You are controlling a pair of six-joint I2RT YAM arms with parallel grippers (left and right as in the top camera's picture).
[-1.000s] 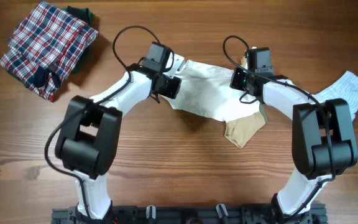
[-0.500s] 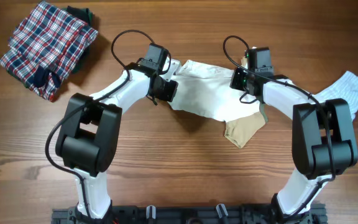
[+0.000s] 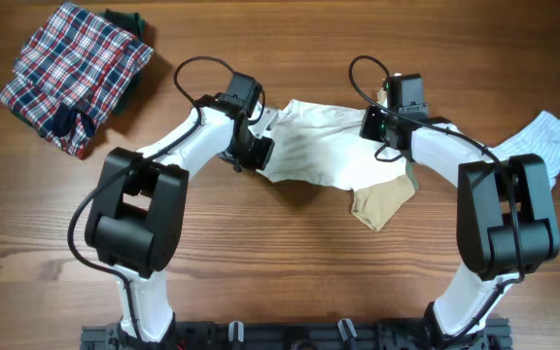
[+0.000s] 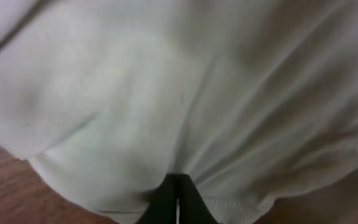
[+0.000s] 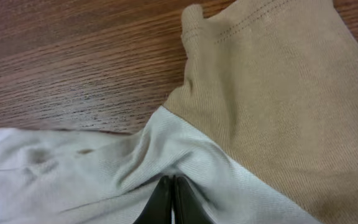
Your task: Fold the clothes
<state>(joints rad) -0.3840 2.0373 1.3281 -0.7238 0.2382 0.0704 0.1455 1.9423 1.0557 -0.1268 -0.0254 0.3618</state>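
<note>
A cream-white top (image 3: 324,146) lies stretched between my two grippers on the wooden table, its tan-beige sleeve (image 3: 381,201) hanging toward the front right. My left gripper (image 3: 258,154) is shut on the top's left edge; the left wrist view shows the cream cloth (image 4: 166,106) bunched at the closed fingertips (image 4: 178,194). My right gripper (image 3: 381,124) is shut on the top's right side, where the right wrist view shows its fingertips (image 5: 171,190) pinching cream fabric beside the tan sleeve (image 5: 278,106). A pale blue striped garment (image 3: 550,141) lies crumpled at the right, behind the right arm.
A folded red, white and blue plaid garment (image 3: 71,73) sits at the back left on top of something dark green (image 3: 124,19). Bare wooden table (image 3: 290,272) lies in front of the top.
My left gripper has moved toward the front and slightly left, pulling the top's left edge with it. The right gripper has stayed in place.
</note>
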